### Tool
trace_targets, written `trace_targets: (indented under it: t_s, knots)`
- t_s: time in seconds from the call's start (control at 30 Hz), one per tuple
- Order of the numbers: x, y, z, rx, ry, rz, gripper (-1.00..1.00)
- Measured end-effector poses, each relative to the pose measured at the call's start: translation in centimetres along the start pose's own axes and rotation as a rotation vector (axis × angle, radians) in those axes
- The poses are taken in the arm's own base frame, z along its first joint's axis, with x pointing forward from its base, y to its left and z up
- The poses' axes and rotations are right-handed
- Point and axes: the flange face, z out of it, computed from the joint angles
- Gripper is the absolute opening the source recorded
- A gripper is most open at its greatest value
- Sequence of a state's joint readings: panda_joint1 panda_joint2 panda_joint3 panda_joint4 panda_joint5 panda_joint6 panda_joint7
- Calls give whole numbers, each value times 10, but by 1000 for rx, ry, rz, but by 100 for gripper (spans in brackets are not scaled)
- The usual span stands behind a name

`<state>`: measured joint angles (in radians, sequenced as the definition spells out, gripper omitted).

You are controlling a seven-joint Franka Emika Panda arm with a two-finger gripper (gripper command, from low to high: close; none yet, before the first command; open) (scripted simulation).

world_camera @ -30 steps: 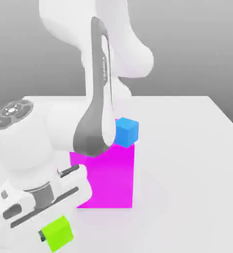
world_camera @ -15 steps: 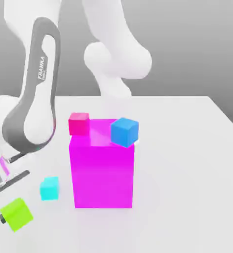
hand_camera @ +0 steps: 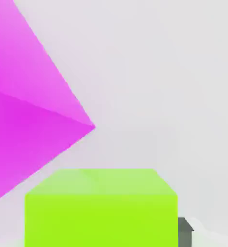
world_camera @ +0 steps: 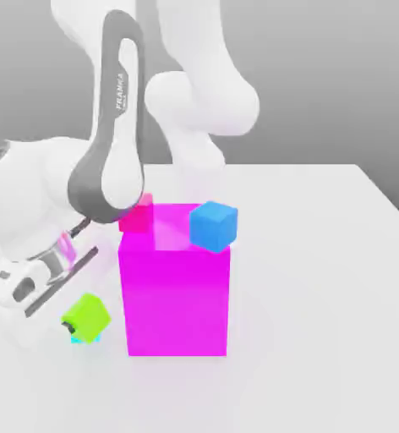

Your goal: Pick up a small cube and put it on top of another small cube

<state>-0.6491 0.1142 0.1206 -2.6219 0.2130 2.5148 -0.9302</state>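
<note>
- Lime-green, matte and small, the cube (world_camera: 87, 317) sits clamped in the pincer (world_camera: 76, 326) at the exterior view's left, low over the white bench (world_camera: 321, 296); the hand view shows the same green cube (hand_camera: 101, 207) with a dark fingertip (hand_camera: 185, 230) pressed against its side.
- Just beneath it, a sliver of the small turquoise cube (world_camera: 76, 339) peeks out, so the carried cube appears to hang in front of its target, hiding most of it, and not yet over it.
- Judged from this, the step in hand is still the carry: the green cube has yet to be brought over the turquoise one and is not yet released.
- Next move calls for squaring the green cube over the turquoise one, settling it flat, then parting the pincer without nudging either.
- To the right stands the big magenta block (world_camera: 177, 296), just beside the two cubes; the arm must stay clear of it.
- On its top rest a small pink-red cube (world_camera: 137, 216) and, further right, a blue cube (world_camera: 212, 226), neither part of this job.
</note>
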Motion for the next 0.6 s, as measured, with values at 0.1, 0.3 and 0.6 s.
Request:
trace_targets:
  t_s: [0.1, 0.3, 0.6]
  knots:
    - [-13, -10, -11, -49, 14, -38, -100]
    - [-42, -27, -38, -194, 43, -93, -100]
    - [-53, -16, 11, -245, 49, -83, -100]
